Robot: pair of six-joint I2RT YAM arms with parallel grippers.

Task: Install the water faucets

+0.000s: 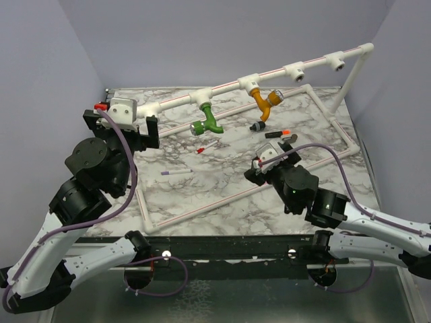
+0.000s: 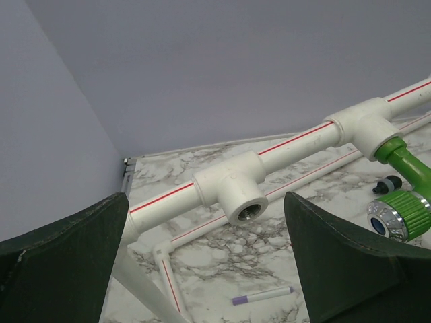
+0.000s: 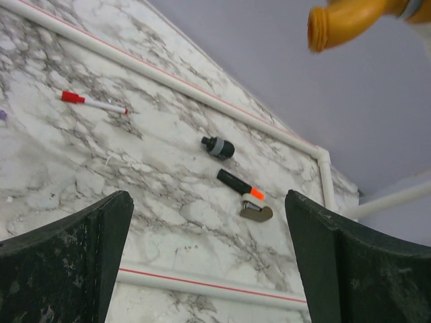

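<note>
The green faucet hangs from a T-socket of the white red-striped pipe frame, silvery end down-left. The mustard-orange faucet hangs from the socket to its right. My left gripper is open and empty at the frame's left end. In the left wrist view its jaws stand wide around an empty T-socket, with the green faucet at the right edge. My right gripper is open and empty over the table below the orange faucet. In the right wrist view the orange faucet's end shows at the top.
On the marble table lie a red pen, a purple pen, a small black knob, a black-and-orange stick and a small grey handle. Two more empty sockets sit further right on the raised pipe. Purple walls enclose the table.
</note>
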